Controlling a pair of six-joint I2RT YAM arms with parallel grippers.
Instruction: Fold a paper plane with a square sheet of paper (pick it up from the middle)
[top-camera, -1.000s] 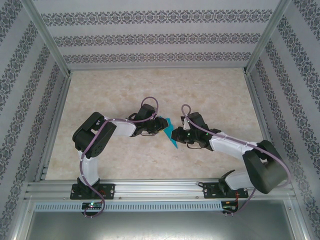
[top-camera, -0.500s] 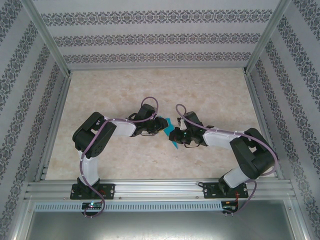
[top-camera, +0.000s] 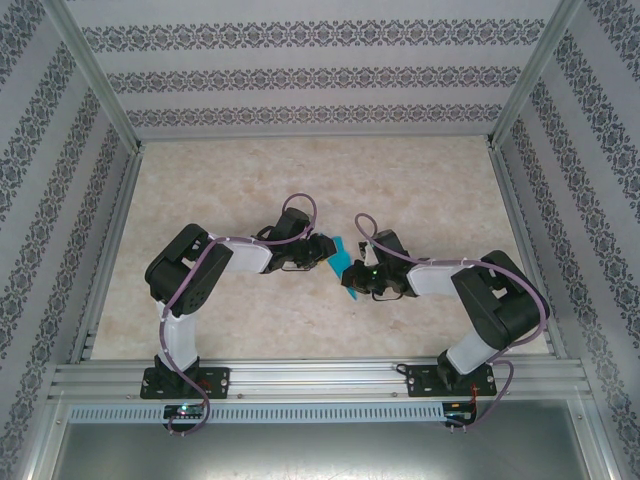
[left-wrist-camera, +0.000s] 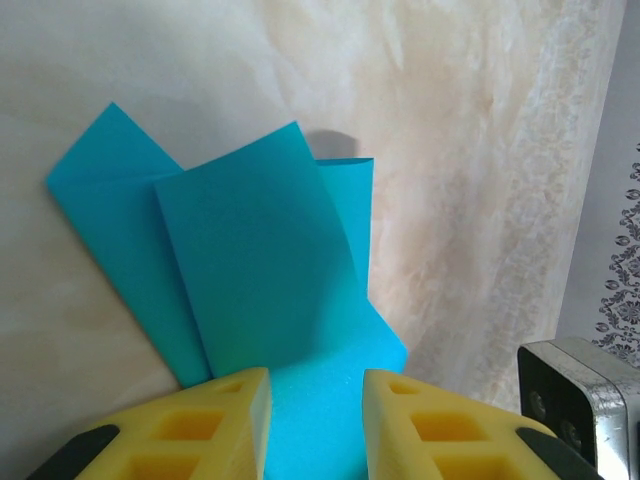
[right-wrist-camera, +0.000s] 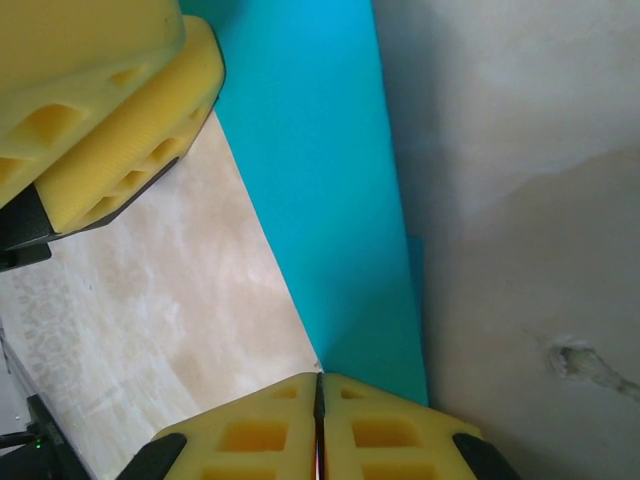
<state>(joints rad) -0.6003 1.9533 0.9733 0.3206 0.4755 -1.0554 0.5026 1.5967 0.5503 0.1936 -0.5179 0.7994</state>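
Observation:
The teal-blue sheet of paper (top-camera: 341, 249), folded into overlapping layers, lies mid-table between my two grippers. In the left wrist view the paper (left-wrist-camera: 250, 270) shows a raised flap over a wider layer. My left gripper (top-camera: 327, 252) (left-wrist-camera: 316, 385) stands over its near part, open, with bare paper showing between the yellow fingers. From the right wrist camera the paper (right-wrist-camera: 320, 180) narrows to a point. My right gripper (top-camera: 351, 273) (right-wrist-camera: 320, 380) is shut with its tips at that point. I cannot tell whether paper is pinched. The left gripper's fingers (right-wrist-camera: 110, 110) sit close by.
The marbled tabletop (top-camera: 300, 180) is bounded by patterned walls (top-camera: 320, 75) at the back and sides. An aluminium rail (top-camera: 320, 375) carrying both arm bases runs along the near edge. The two grippers are almost touching.
The right arm has folded its elbow inward and upward, and its gripper has come down onto the paper's lower end. The left arm and gripper have stayed put.

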